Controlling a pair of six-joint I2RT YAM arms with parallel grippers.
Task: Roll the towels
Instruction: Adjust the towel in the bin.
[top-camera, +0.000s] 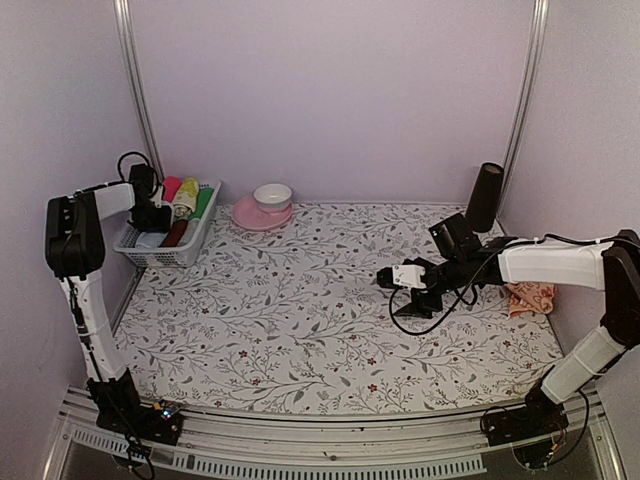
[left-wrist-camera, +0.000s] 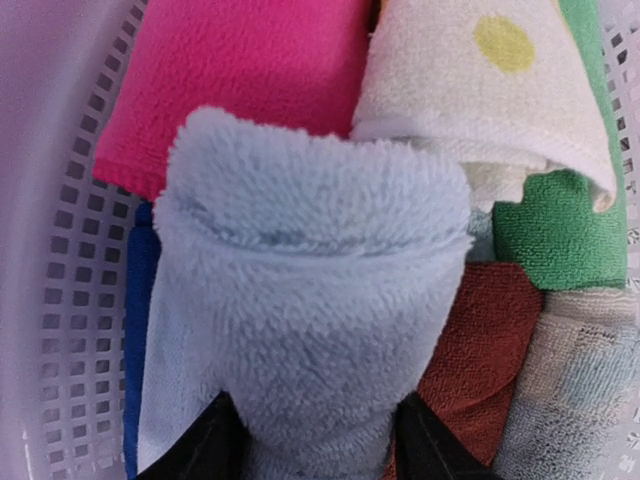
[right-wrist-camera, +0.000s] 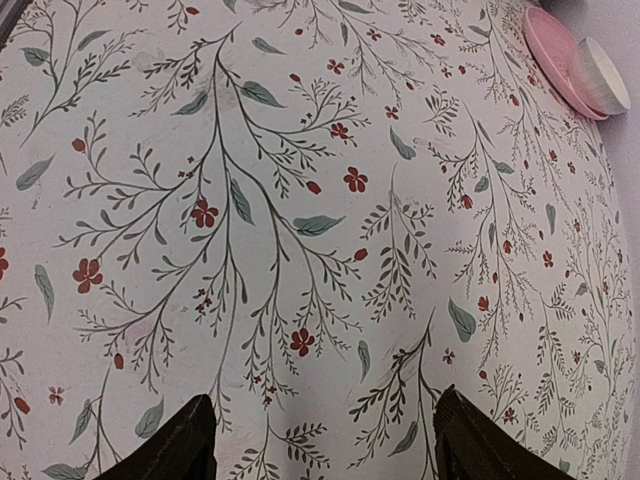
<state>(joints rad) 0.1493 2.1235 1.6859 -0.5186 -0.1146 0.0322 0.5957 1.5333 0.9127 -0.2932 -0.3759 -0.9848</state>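
The pale blue towel (left-wrist-camera: 310, 260) is rolled and stands among other rolled cloths inside the white basket (left-wrist-camera: 70, 300). My left gripper (left-wrist-camera: 315, 420) is half open around it, one black finger at each side of its lower end. From above, the left gripper (top-camera: 150, 215) reaches down into the basket (top-camera: 195, 250) at the back left. The peach-orange towel (top-camera: 530, 297) lies crumpled on the sheet at the far right, beside my right arm. My right gripper (top-camera: 385, 277) hovers open over the bare floral sheet (right-wrist-camera: 300, 200), nothing between its fingers (right-wrist-camera: 195, 440).
Pink, white-and-yellow, green and dark red rolled cloths fill the basket. A pink plate (top-camera: 250, 215) with a white bowl (top-camera: 272, 195) sits at the back beside it. A black cylinder (top-camera: 487, 195) stands at the back right. Walls close in on both sides.
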